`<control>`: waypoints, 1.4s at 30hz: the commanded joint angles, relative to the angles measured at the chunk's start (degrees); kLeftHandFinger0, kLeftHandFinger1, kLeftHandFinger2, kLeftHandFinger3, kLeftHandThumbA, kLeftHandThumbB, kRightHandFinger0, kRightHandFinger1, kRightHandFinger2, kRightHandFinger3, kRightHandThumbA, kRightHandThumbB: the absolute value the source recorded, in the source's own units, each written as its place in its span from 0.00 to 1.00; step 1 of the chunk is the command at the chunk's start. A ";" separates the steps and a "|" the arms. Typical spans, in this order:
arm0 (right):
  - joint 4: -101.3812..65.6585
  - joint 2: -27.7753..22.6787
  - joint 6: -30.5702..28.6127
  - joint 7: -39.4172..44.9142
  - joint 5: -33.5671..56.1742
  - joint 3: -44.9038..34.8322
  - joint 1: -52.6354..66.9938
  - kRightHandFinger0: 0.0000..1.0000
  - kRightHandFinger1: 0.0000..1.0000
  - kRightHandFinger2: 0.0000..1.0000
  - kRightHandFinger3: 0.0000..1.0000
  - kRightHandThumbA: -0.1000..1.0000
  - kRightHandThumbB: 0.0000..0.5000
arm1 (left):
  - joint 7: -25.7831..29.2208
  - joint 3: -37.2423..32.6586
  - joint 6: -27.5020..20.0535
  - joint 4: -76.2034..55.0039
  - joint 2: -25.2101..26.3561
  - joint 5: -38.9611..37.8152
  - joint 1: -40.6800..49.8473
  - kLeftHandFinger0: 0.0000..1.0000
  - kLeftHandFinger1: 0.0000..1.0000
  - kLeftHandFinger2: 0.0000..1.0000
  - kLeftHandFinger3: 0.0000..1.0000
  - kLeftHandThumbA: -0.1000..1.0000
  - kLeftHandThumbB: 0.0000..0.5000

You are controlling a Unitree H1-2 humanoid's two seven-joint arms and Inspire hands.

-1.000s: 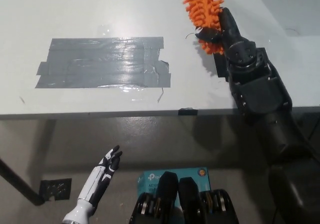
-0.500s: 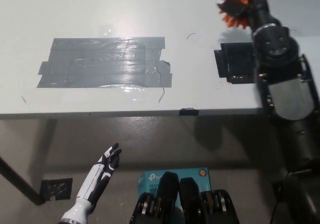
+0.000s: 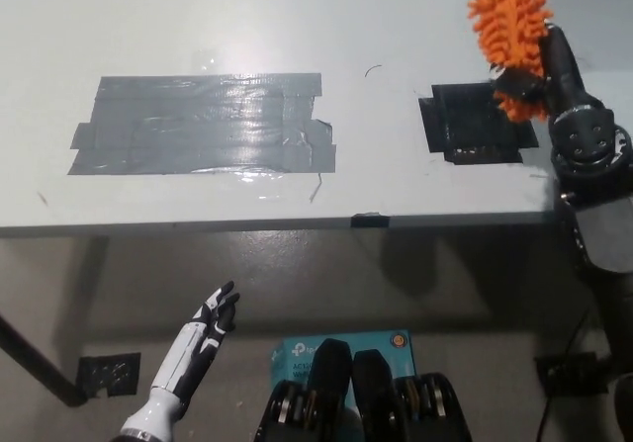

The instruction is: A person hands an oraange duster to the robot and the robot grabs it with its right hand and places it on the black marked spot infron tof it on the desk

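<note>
Right robot hand [image 3: 547, 61]: black, closed around the fluffy orange duster [image 3: 510, 29].
Duster: above the white worktop [image 3: 297, 27], beside the small black marked square [image 3: 475, 124].
Left robot hand [image 3: 213, 325]: white, fingers apart, empty, below the worktop edge.
Blue box [image 3: 341, 348]: writing too small to read.

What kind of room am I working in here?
Probably a lab or test workspace: a plain white desk marked with a grey tape patch and a black marked spot, bare concrete floor, and a boxed network device below.
</note>
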 commanded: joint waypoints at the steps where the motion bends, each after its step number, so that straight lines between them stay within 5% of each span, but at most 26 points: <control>1: 4.82 -1.69 -2.86 -0.45 -2.13 2.04 -2.45 0.13 0.57 0.88 0.89 0.00 0.32 | -0.83 0.10 -0.70 -1.48 1.12 0.30 -1.05 0.94 1.00 1.00 1.00 0.94 0.21; 6: 9.99 -1.84 -5.74 0.93 -1.31 3.54 -3.22 0.11 0.56 0.86 0.87 0.00 0.37 | -0.64 -0.06 -1.54 -0.84 1.20 0.63 -1.43 0.93 1.00 1.00 1.00 0.94 0.19; 7: 10.55 -1.87 -5.58 1.67 -1.21 3.92 -3.41 0.25 0.66 0.90 0.93 0.05 0.40 | -0.65 -0.08 -1.57 -0.78 1.22 0.64 -1.47 0.93 1.00 1.00 1.00 0.94 0.19; 8: 10.74 -2.01 -3.40 5.99 -0.16 4.76 -4.04 0.62 1.00 1.00 1.00 0.30 0.54 | -0.70 0.05 -1.38 -0.57 1.16 0.38 -1.76 0.92 1.00 1.00 1.00 0.94 0.20; 9: 10.59 -2.07 -2.31 7.76 0.03 5.34 -4.22 0.90 1.00 1.00 1.00 0.43 0.61 | -0.75 0.10 -1.25 -0.53 1.14 0.24 -1.82 0.92 1.00 1.00 1.00 0.93 0.21; 10: 10.56 -2.21 -1.99 9.14 -0.15 6.19 -4.29 1.00 1.00 1.00 1.00 0.51 0.64 | -0.83 0.17 -1.20 -0.48 1.11 0.00 -1.79 0.93 1.00 1.00 1.00 0.93 0.22; 15: 9.75 -2.61 -0.93 11.64 -2.75 10.87 -3.52 1.00 1.00 1.00 1.00 0.70 0.68 | -0.37 0.29 -1.06 -1.22 0.78 -0.01 0.13 0.93 1.00 1.00 1.00 0.92 0.22; 22: 8.04 -3.65 -0.22 12.08 -2.44 11.71 -3.31 1.00 1.00 1.00 1.00 0.71 0.64 | -0.17 0.79 0.78 -2.66 0.77 0.02 0.08 0.94 1.00 1.00 1.00 0.91 0.20; 28: -1.68 -5.65 2.31 11.67 -2.40 9.94 -1.20 1.00 1.00 1.00 1.00 0.75 0.73 | -0.45 0.84 0.39 -2.53 0.76 -0.40 0.06 0.93 1.00 1.00 1.00 0.90 0.21; 37: -22.77 -6.99 4.58 11.67 -9.31 4.54 0.43 1.00 1.00 1.00 1.00 0.88 0.76 | -0.49 1.10 0.38 -2.18 1.00 -0.61 -0.96 0.93 1.00 1.00 1.00 0.90 0.20; 42: -35.55 -6.98 4.58 13.06 -13.94 0.45 1.47 1.00 1.00 1.00 1.00 0.97 0.69 | -0.20 1.31 0.10 -1.43 0.95 -0.63 -1.38 0.93 1.00 1.00 1.00 0.90 0.22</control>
